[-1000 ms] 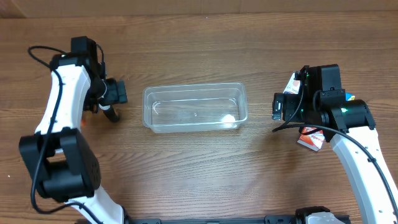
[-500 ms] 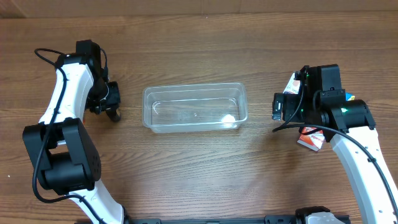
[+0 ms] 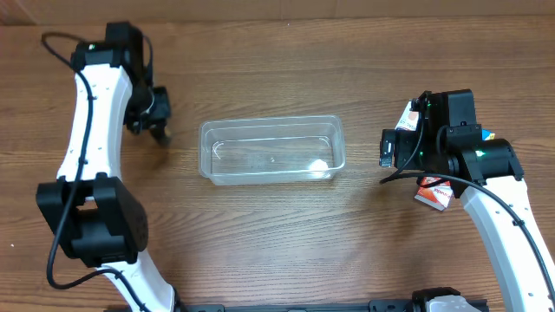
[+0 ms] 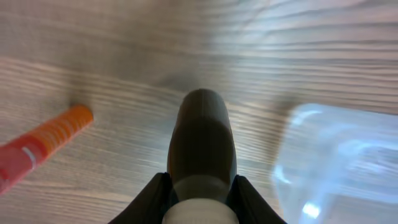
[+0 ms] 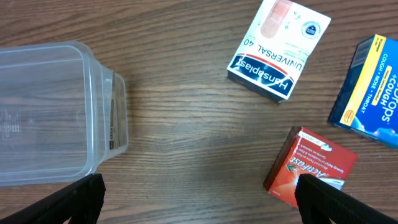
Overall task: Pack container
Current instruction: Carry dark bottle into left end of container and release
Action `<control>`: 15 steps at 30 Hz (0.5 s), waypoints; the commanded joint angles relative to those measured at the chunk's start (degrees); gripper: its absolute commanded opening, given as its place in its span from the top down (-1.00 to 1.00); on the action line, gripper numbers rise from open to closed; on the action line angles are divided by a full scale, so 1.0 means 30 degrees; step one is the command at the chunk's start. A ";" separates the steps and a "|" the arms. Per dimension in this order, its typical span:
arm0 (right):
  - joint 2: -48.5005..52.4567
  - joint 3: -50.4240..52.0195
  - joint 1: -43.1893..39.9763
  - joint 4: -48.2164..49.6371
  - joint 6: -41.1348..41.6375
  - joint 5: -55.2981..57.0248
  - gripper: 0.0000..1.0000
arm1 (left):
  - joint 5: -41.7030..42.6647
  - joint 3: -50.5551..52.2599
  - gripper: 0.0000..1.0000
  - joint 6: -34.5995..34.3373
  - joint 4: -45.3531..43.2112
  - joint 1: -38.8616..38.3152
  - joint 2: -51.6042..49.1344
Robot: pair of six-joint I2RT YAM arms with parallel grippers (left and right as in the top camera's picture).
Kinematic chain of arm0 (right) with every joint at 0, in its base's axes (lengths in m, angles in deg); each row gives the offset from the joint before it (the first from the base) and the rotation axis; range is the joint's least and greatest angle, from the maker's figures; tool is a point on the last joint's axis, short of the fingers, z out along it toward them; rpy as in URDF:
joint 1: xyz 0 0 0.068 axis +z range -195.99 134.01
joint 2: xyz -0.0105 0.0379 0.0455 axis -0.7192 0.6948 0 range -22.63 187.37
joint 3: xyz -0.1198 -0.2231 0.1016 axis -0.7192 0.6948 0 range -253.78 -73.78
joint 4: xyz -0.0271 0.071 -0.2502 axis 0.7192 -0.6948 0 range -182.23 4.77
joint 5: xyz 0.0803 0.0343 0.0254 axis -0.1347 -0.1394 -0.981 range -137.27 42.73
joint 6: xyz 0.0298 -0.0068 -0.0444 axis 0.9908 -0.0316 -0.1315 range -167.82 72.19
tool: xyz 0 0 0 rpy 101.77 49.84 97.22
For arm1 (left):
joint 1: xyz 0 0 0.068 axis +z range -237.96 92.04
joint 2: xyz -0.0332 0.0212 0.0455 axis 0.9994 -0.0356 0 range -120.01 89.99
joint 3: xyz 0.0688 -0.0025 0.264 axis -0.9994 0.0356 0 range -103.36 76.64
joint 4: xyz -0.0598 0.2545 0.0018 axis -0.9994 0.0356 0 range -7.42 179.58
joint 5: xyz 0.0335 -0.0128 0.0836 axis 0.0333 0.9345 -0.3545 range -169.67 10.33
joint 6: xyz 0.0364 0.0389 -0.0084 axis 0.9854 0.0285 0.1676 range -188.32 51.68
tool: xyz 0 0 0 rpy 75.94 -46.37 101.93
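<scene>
Here, the clear rectangular plastic container, round-cornered and rimmed, sits mid-table between both arms. The left gripper pinches one dark rounded object; the right gripper hangs spread wide. Three cardboard boxes lie nearby: white box, blue box, red box; one orange tube

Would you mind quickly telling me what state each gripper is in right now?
Left gripper: closed on a small dark bottle.
Right gripper: open, holding nothing.
</scene>
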 commanded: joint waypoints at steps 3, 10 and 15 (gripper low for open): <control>-0.0226 -0.0692 0.0029 0.0117 0.0058 -0.0015 -1.00 | 0.0342 -0.2637 0.92 -0.1413 0.1610 -0.3541 0.2885; -0.0226 -0.0692 0.0029 0.0109 0.0066 -0.0015 -1.00 | 0.0160 -0.1100 0.92 -0.3381 0.1625 -0.6098 0.3053; -0.0226 -0.0692 0.0029 0.0109 0.0066 -0.0015 -1.00 | 0.0168 0.2557 0.92 -0.4728 -0.0634 -0.6120 0.3053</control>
